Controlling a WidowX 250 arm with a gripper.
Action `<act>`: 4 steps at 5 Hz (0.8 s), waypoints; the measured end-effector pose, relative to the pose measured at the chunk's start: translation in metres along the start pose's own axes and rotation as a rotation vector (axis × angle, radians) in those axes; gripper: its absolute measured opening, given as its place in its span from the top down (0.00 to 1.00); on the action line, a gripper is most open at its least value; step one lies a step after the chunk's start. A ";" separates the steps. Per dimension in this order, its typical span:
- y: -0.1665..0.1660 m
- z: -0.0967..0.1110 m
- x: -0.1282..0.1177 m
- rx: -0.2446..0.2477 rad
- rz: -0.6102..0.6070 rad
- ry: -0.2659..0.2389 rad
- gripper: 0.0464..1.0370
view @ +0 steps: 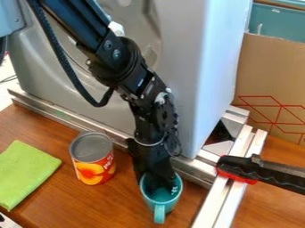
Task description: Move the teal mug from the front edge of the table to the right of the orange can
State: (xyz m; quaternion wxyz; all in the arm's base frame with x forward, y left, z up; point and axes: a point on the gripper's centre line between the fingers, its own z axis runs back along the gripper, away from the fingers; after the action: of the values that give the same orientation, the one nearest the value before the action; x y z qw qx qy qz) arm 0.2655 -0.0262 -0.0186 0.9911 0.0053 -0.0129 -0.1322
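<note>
At the lower middle of the camera view, the black two-finger gripper (156, 180) points down into the mouth of a teal mug (169, 205). The mug stands upright on the brown wood-grain tabletop (122, 202), its handle (159, 214) facing the near edge. Gripper state: cannot be told; the black parts merge inside the rim, and neither a clenched nor a released condition is confirmed. Contact with the left side of the rim appears likely but is not verified.

Adjacent items: a food can (94, 164) with a red and yellow label stands upright to the left of the mug, apart from it; a green cloth (26, 171) lies farther left. A metal rail (225, 200) runs to the right of the mug, with a black and red clamp (250, 171) over it. A grey moulded panel (211, 58) rises close behind the arm.

Handling assessment: the mug wall is judged smooth and rigid, so a square, moderate pinch across it would serve best. Vertical travel is advisable until the gripper is clear of the rim; sideways pull could tip the mug. Clearance from the rail and can merits attention.
</note>
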 end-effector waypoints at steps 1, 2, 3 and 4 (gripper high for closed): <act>0.000 0.011 -0.006 0.010 0.041 -0.016 0.37; -0.002 0.016 -0.018 0.010 0.099 -0.035 0.08; -0.002 0.034 -0.035 0.031 0.179 -0.071 0.03; -0.001 0.061 -0.066 0.076 0.162 -0.048 0.04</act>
State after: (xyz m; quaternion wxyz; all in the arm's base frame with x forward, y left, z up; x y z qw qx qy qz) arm 0.1997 -0.0106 0.0404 0.9971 0.0385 -0.0419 -0.0509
